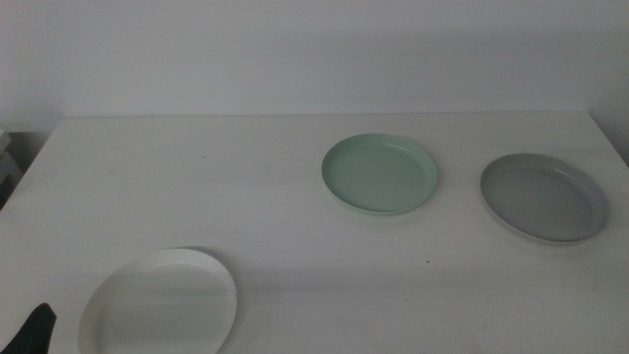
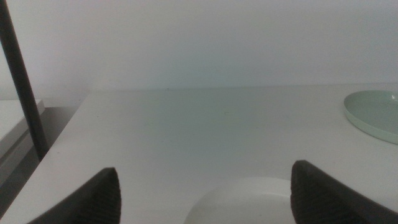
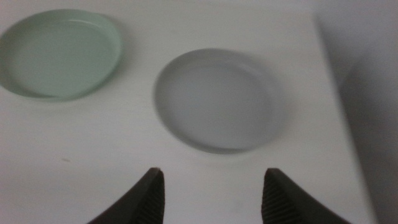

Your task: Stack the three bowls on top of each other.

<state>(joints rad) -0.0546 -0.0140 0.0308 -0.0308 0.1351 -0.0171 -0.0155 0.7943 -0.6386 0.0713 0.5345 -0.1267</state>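
On table (image 1: 246,177): three separate bowls (image 1: 380,174), unstacked.

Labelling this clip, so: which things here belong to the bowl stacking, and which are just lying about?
Job:
white bowl
mint green bowl
grey bowl
left gripper, open, by the white bowl
right gripper, open, near the grey bowl

Lying about:
only the dark pole beside the table
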